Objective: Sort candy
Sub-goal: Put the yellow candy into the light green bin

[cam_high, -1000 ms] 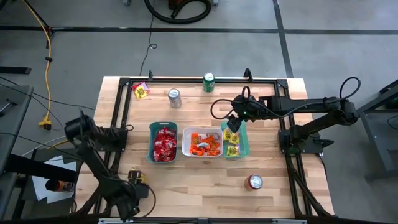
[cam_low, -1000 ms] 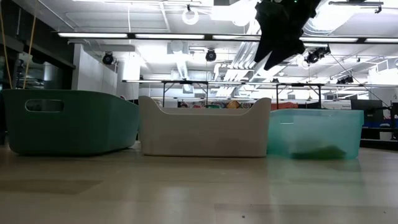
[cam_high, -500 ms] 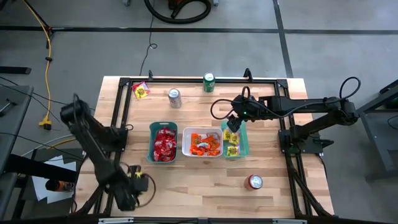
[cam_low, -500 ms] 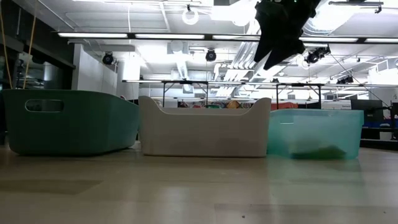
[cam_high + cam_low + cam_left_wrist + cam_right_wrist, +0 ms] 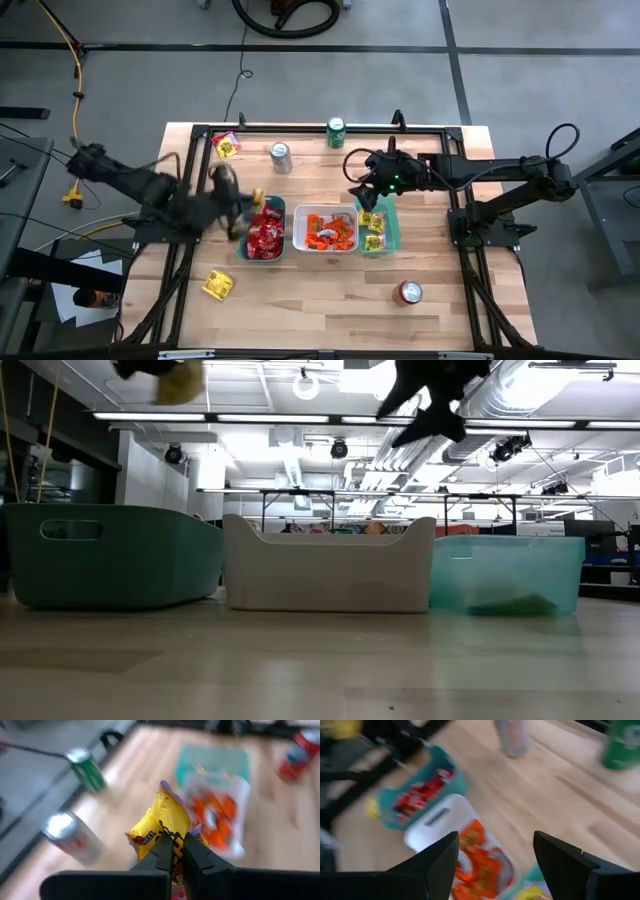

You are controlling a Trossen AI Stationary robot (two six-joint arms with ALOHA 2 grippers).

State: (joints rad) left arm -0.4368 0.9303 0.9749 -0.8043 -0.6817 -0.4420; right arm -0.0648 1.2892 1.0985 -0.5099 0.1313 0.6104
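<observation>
Left claw (image 5: 174, 851) pinched shut on a yellow candy packet (image 5: 159, 831), carried in the air above the worktop (image 5: 330, 300) beside the dark teal tray (image 5: 243, 225) of red candy (image 5: 265, 232); motion blur hides its exact spot in the high view, roughly at the tray's left edge. In the low view, a yellowish blur (image 5: 178, 382) at top left, well above the trays.

Right claw (image 5: 495, 862) spread wide and holding nothing, hovering over the gap between the white tray (image 5: 298, 232) and the pale teal tray (image 5: 394, 232), near their far ends.

Three trays side by side mid-worktop: red candy in the left one, orange candy (image 5: 326, 230) in the white middle one, yellow candy (image 5: 373, 228) in the right one.

Two yellow packets loose on the worktop: one (image 5: 218, 285) near the front left, another (image 5: 227, 146) at the far left corner.

Silver can (image 5: 280, 156) and green can (image 5: 336, 131) upright along the far edge, well apart from the trays; red can (image 5: 409, 292) upright near the front right.
</observation>
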